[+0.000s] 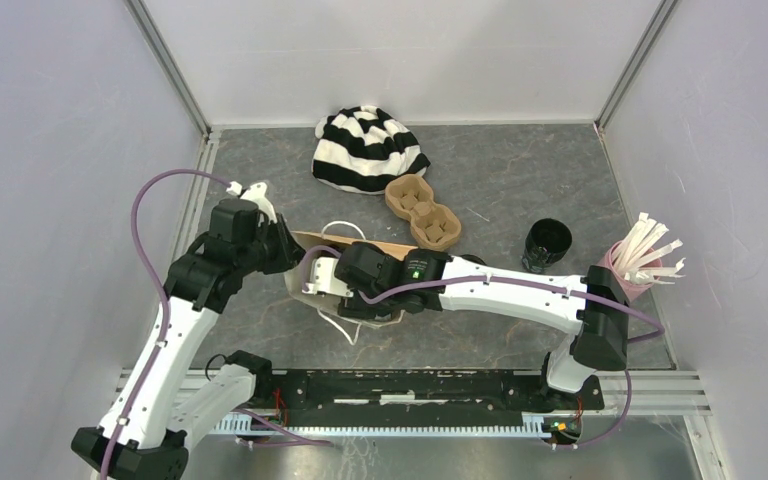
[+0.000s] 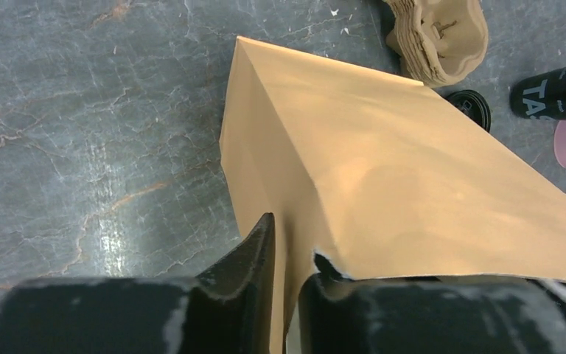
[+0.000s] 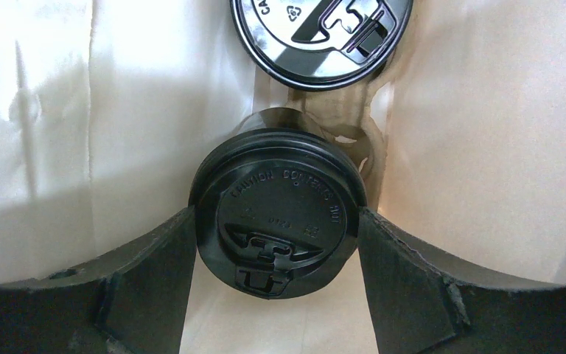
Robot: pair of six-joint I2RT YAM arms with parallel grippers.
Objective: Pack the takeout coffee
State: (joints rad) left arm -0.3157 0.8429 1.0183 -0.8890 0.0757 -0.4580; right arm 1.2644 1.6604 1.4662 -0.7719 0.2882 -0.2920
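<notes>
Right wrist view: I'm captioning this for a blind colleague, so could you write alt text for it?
A black lidded coffee cup is held between the two fingers of the right gripper, seen from above inside a brown paper bag. A second black lid shows at the top edge, beyond it.

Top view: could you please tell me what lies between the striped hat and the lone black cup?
The cardboard cup carrier lies between the striped hat and the black cup, as the top view shows.
</notes>
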